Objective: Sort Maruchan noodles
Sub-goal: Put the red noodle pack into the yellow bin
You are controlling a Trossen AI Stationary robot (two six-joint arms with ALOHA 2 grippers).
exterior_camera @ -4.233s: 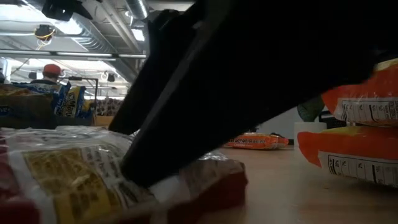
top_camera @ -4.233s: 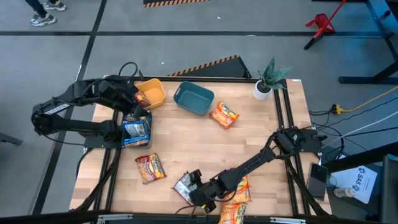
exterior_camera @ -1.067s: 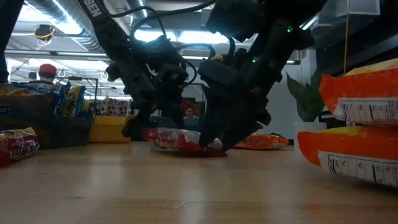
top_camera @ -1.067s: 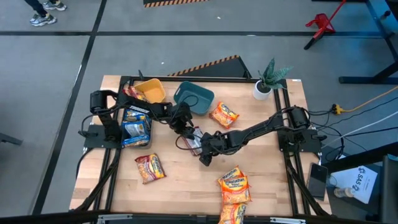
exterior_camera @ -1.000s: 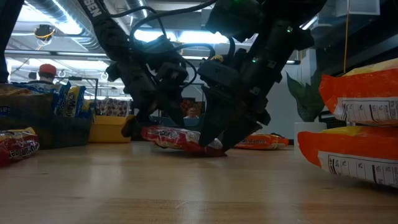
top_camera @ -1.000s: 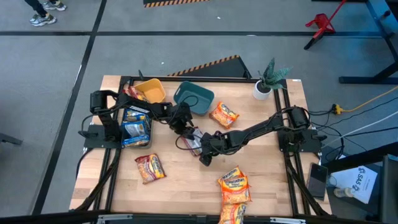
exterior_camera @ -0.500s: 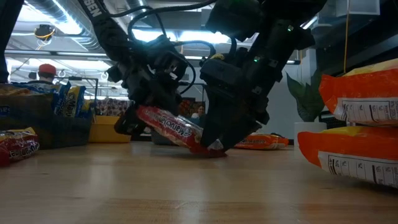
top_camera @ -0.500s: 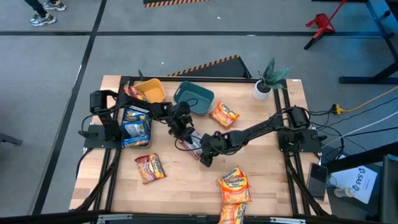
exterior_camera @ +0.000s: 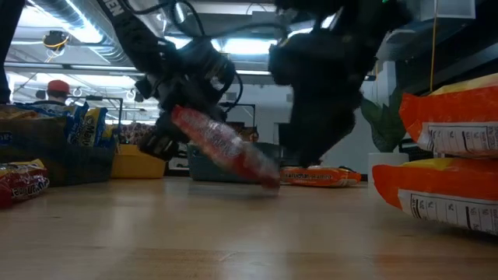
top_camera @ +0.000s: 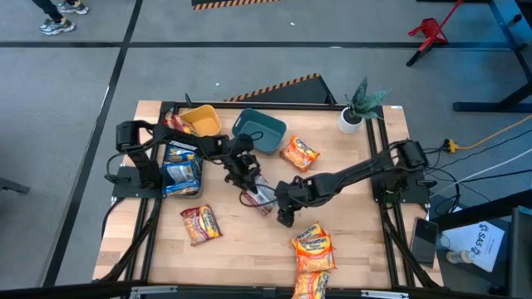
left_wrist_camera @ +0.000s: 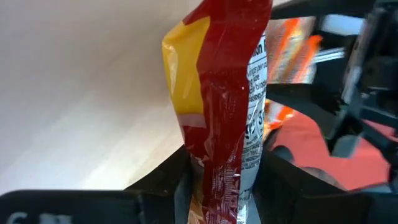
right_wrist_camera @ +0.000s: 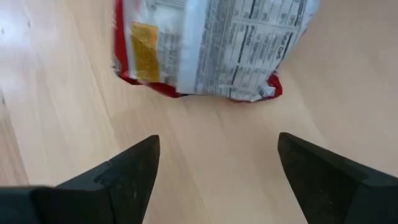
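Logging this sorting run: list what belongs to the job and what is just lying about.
Job: red noodle packet held in left end effector; open right end effector; orange packets; blue packets; yellow bin; teal bin.
Lying about: potted plant.

You're in a workshop hall: grey concrete floor (top_camera: 75, 91), hazard-striped tape (top_camera: 278, 85), ceiling ducts (exterior_camera: 78, 15).

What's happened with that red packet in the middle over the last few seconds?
The right gripper brought it to mid-table, let go and backed off, open. The left gripper closed on the red noodle packet and tilted it up. The other packets and bins stayed put.
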